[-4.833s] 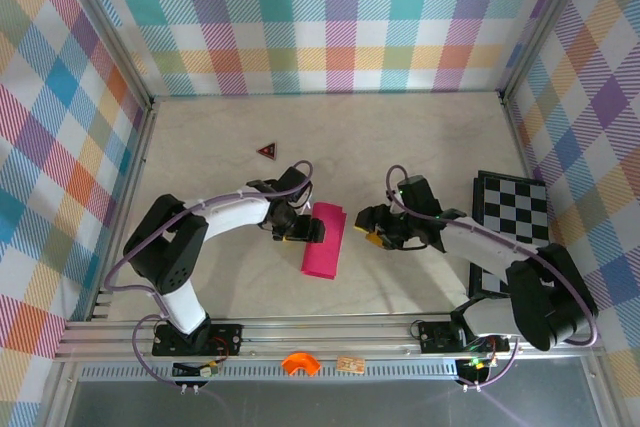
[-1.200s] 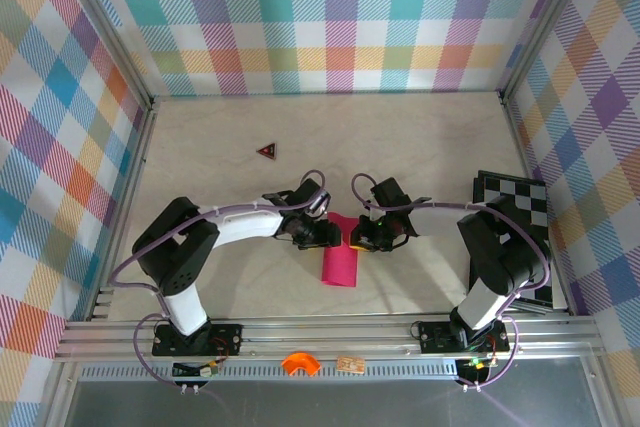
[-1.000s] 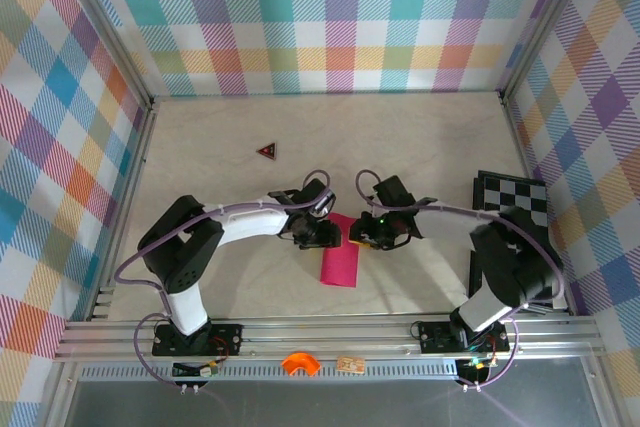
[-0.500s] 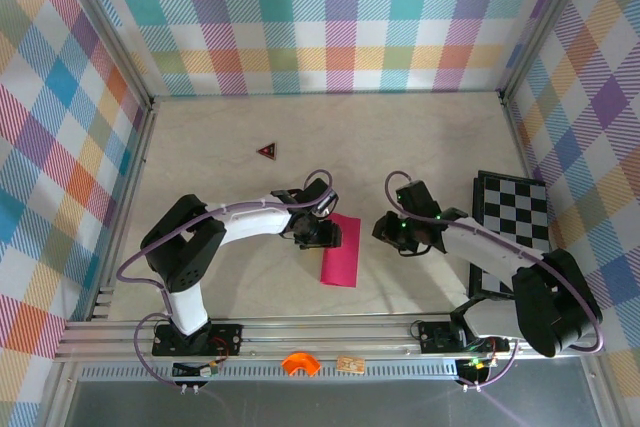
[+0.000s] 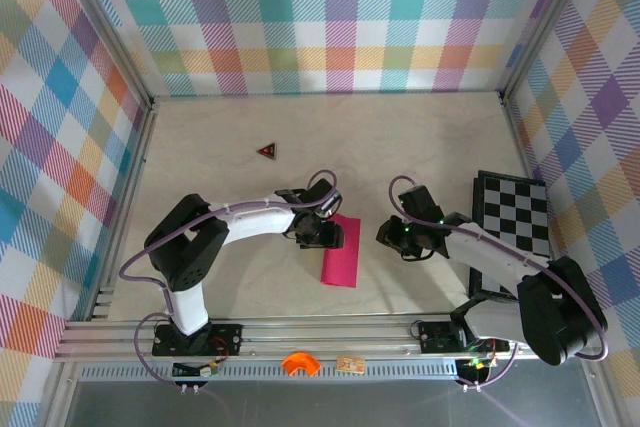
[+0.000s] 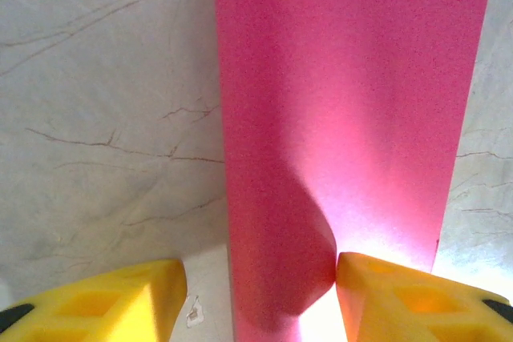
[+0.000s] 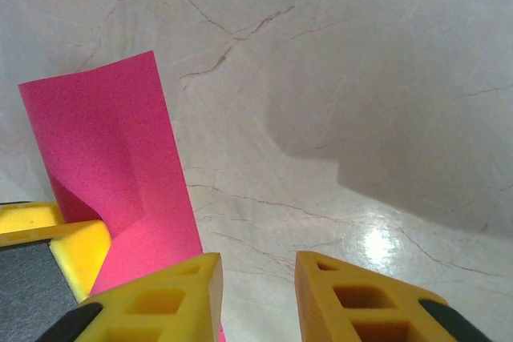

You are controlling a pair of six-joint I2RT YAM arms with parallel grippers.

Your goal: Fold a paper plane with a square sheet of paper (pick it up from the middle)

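Pink paper point(image 5: 340, 257) lies within spread left gripper point(image 6: 258, 278); right gripper point(image 7: 256, 271) spread nearby.

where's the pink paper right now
In the top view the pink paper lies folded near the middle of the table, its left long edge at the left gripper, the right gripper apart on its right.

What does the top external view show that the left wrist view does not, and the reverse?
The top external view adds both arms, the right gripper open and apart from the folded pink paper, the checkerboard at the right, and the dark red triangle farther back. The left wrist view adds close detail: the paper curls up beside one yellow finger of the open left gripper. Both show the paper as a narrow strip on the marbled table, with the left gripper at one long side.
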